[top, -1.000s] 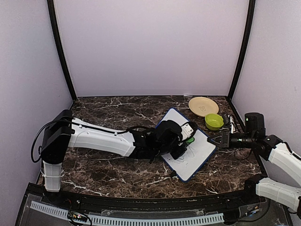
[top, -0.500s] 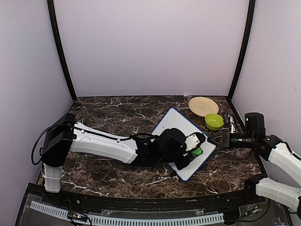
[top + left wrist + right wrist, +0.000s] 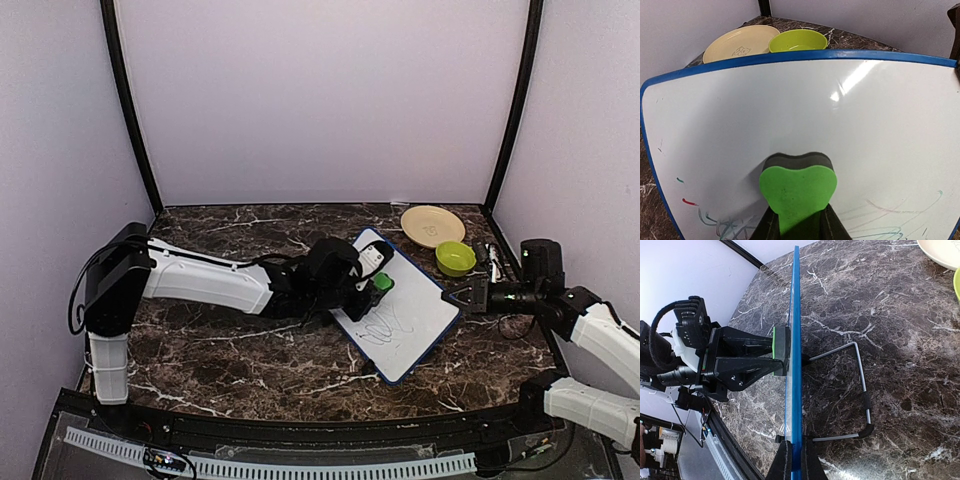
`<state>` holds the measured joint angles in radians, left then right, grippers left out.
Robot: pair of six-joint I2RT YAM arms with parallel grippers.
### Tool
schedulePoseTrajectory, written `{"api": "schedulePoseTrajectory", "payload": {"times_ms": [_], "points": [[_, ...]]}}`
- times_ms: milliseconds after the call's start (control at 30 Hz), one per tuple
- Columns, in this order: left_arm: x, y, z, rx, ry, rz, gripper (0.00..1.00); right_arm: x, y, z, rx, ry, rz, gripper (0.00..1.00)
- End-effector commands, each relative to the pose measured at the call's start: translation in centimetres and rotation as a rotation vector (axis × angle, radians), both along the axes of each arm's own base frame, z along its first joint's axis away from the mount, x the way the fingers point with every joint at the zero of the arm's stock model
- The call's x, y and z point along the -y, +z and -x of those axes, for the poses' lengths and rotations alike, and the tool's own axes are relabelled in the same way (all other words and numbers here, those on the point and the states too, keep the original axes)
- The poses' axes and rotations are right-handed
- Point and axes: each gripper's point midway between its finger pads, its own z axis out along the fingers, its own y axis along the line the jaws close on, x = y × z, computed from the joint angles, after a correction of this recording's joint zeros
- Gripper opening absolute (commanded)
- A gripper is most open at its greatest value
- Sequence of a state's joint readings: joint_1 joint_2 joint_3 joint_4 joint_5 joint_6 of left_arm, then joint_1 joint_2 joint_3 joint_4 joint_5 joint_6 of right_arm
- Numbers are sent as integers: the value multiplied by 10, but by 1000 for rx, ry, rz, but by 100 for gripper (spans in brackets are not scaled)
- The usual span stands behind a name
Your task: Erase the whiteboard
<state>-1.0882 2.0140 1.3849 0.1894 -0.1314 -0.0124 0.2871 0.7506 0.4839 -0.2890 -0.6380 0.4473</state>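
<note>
The whiteboard, white with a blue frame, lies slanted on the marble table, with pen scribbles near its middle. My left gripper is shut on the green eraser and presses it on the board's upper left part. In the left wrist view the eraser sits flat on the whiteboard between my gripper's fingers, with faint scribbles beside it. My right gripper is shut on the board's right corner. The right wrist view shows the whiteboard edge-on in my gripper.
A tan plate and a lime-green bowl stand just behind the board at the back right. The board's wire stand sticks out under it. Booth walls close in the sides and back.
My left gripper swept the eraser down toward the board's right corner, then back up-left to the upper part. The right gripper has held still on the board.
</note>
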Motion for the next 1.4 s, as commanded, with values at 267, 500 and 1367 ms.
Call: {"api": "schedulePoseTrajectory", "payload": {"times_ms": [267, 500, 1367], "points": [[63, -30, 106, 28, -263, -49, 0, -9, 13, 6, 32, 70, -32, 0], [39, -33, 73, -1, -150, -59, 0, -9, 13, 7, 34, 72, -30, 0], [23, -27, 48, -19, -178, -38, 0, -9, 13, 6, 31, 68, -29, 0]]}}
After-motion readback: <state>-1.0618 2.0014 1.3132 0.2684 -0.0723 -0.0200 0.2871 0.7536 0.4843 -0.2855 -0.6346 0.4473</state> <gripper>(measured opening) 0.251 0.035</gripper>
